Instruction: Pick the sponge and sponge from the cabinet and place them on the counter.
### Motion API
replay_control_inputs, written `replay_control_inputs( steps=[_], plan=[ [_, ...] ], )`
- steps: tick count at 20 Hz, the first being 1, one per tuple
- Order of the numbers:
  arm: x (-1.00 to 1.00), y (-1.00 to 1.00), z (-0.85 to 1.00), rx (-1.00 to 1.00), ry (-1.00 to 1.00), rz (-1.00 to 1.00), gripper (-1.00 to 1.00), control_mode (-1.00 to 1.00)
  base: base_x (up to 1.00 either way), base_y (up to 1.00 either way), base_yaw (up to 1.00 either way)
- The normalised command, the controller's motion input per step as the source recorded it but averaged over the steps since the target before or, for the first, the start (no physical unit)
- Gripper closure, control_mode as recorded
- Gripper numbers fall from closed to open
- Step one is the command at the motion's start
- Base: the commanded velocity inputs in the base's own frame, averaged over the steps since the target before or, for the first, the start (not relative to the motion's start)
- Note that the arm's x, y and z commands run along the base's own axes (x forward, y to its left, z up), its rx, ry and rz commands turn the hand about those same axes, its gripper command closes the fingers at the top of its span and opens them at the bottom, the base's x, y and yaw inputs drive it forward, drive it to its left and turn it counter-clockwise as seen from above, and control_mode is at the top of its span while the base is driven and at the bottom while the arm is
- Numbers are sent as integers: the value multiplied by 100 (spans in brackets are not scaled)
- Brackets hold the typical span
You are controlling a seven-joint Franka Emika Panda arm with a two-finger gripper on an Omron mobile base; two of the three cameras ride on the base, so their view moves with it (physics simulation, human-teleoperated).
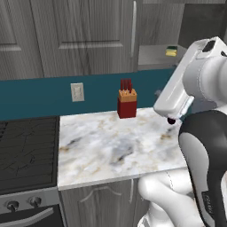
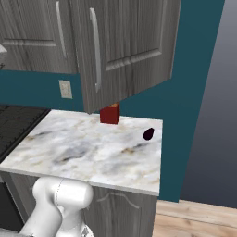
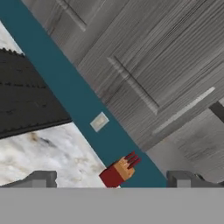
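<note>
In the left base view, the rectangular yellow sponge with a dark green top [image 1: 171, 51] lies flat on the grey shelf [image 1: 153, 57] of the dark grey wood-grain wall cabinet [image 1: 80, 35] at upper right, its long axis running across the frame; the white-and-grey marble bench [image 1: 111, 146] below carries a red knife block [image 1: 127, 103] against the teal wall. In the right base view, the cabinet's open door [image 2: 125, 46] hangs over the bench [image 2: 92, 152], hiding the top of the block [image 2: 109, 114]. In the hand view, the hand [image 3: 111, 179] has its dark fingertips [image 3: 39, 179] spread wide at the bottom corners, holding nothing, the block [image 3: 119, 171] between them.
</note>
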Motion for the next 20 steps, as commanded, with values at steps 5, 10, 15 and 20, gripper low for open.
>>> replay_control_inputs(
  steps=[5,10,15,20],
  plan=[
    [14,23,4,-19,5,-10,-100,-100,0,0,0],
    [20,9,2,-21,4,-8,-100,-100,0,0,0],
    [20,1,0,-25,1,-8,-100,-100,0,0,0],
    [20,0,0,-24,0,-5,-100,-100,0,0,0]
  ],
)
